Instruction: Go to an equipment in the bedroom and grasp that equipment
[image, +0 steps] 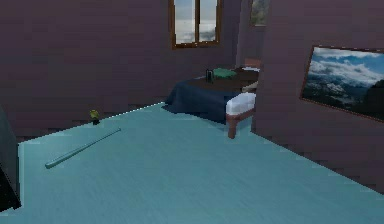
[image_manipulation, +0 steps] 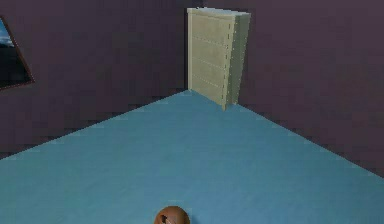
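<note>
A long thin pale rod (image: 85, 147) lies flat on the teal floor (image: 200, 175) in the forward view's left half, slanting from lower left to upper right; it may be the task's equipment, though its ends are too faint to name it more closely. Just beyond it, by the purple wall, stands a small dark thing with a yellowish top (image: 94, 117), too small to make out. At upper centre a bed (image: 205, 100) with a dark blue cover sits under a window (image: 196, 20); the items on it are blurred. A framed mountain picture (image: 345, 80) hangs at the right, cut by the edge.

In the arm side view, a round orange-brown ball (image_manipulation: 172, 216) is cut off by the bottom edge. A tall pale cabinet (image_manipulation: 215, 55) stands in the corner at upper centre. How the fingers stand cannot be told.
</note>
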